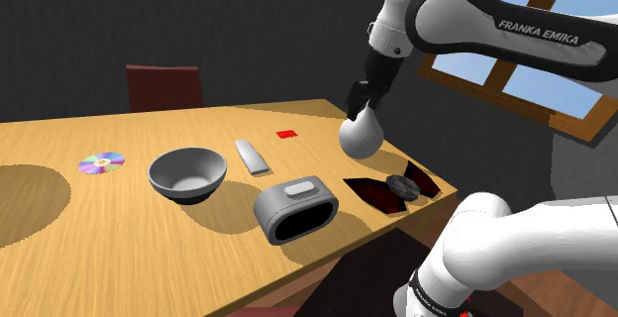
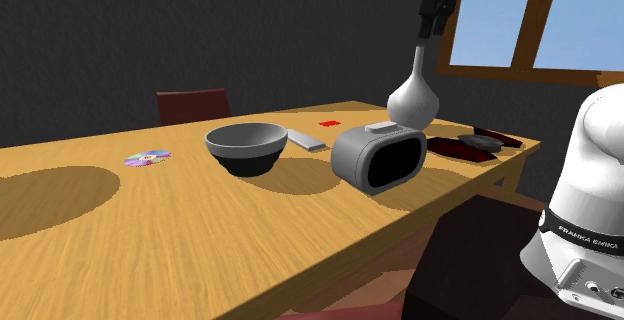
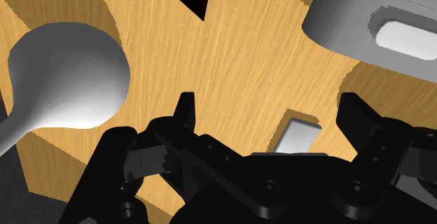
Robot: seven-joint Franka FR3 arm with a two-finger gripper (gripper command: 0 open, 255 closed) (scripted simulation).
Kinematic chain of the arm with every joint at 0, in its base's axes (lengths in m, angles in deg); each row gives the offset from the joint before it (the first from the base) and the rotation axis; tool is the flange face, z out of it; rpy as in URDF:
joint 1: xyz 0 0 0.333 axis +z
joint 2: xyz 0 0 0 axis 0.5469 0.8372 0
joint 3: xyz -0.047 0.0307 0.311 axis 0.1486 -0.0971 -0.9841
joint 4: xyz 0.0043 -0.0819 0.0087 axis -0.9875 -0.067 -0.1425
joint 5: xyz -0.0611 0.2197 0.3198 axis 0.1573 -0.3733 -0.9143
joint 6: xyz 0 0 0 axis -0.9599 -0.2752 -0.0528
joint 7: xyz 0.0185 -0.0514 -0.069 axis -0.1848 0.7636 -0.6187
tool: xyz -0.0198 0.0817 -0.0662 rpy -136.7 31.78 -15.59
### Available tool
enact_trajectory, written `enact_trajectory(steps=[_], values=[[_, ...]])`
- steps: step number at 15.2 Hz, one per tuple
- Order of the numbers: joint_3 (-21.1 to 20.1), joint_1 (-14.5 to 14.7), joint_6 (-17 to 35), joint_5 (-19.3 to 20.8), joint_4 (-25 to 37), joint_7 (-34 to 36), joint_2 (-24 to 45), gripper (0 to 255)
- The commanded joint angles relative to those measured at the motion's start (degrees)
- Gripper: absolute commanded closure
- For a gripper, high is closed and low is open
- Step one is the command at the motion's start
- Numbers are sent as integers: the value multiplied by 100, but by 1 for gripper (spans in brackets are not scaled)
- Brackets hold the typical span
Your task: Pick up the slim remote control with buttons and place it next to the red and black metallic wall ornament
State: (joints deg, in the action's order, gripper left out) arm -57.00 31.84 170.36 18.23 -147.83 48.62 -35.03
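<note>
The slim grey remote [image 1: 252, 156] lies flat on the wooden table [image 1: 119, 216], between a grey bowl [image 1: 187, 172] and a small red square [image 1: 286, 134]. It is also seen behind the bowl [image 2: 306, 139] and far below the hand [image 3: 297, 131]. The red and black ornament [image 1: 391, 188] lies flat near the table's corner by the stand [image 2: 470, 146]. My gripper [image 1: 361, 102] hangs open and empty high over the table, just above a white vase [image 1: 360, 132], to the shoulder view's right of the remote. Its fingers [image 3: 185, 110] stand wide apart.
A grey boxy device [image 1: 295, 208] sits near the front edge between bowl and ornament. A shiny disc [image 1: 102, 162] lies at the shoulder view's left. The tall-necked vase [image 2: 416, 93] rises right under the hand. A dark red chair [image 1: 163, 85] stands behind the table.
</note>
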Motion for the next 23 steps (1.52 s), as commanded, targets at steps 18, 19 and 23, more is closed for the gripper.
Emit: enact_trajectory(steps=[18,19,23], values=[[-369,-177,1840,-162,1182,1167,3531,0],[-380,-180,1900,-156,1317,1229,3756,0],[-407,-180,2082,-124,1931,1467,4663,0]])
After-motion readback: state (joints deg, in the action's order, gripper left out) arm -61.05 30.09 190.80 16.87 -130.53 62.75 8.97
